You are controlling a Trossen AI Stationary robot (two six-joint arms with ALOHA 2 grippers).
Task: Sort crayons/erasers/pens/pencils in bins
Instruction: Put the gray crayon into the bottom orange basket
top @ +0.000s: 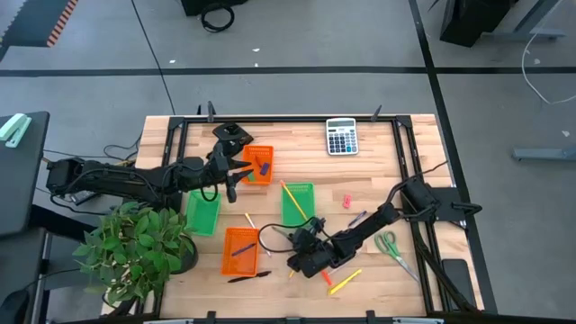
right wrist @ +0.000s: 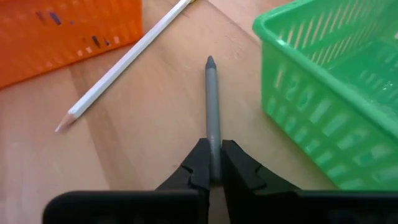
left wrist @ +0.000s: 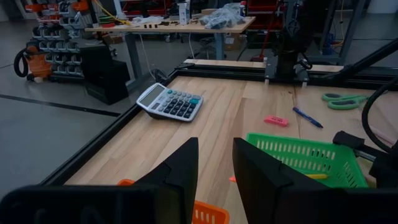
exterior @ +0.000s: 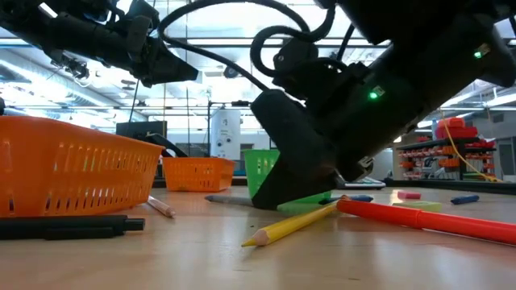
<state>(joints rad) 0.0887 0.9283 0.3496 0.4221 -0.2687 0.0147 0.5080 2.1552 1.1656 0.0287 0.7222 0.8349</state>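
Note:
A grey pencil (right wrist: pixel 212 99) lies on the wood between an orange bin (top: pixel 240 250) and a green bin (top: pixel 298 203) that holds a yellow pencil. My right gripper (right wrist: pixel 212 157) is low at the pencil's near end and shut on it. A white pencil (right wrist: pixel 124 59) lies beside it on the table. My left gripper (left wrist: pixel 214 149) hangs open above the far orange bin (top: pixel 258 165), with nothing between its fingers. A second green bin (top: pixel 203 212) stands to the left. My right gripper pinches the grey pencil's blunt end (right wrist: pixel 213 144) between its two fingers. The fingers slant down from the table's near right and lie along the pencil. The pencil points away from the gripper, its pointed end (right wrist: pixel 211 62) low over or on the wood; I cannot tell which.
A calculator (top: pixel 341 136) sits at the far edge and green-handled scissors (top: pixel 393 247) at the right. A pink eraser (top: pixel 346 200), a black pen (top: pixel 247 276), a yellow pencil (exterior: pixel 290 225) and a red stick (exterior: pixel 427 217) lie loose. A potted plant (top: pixel 135 247) stands at the near left.

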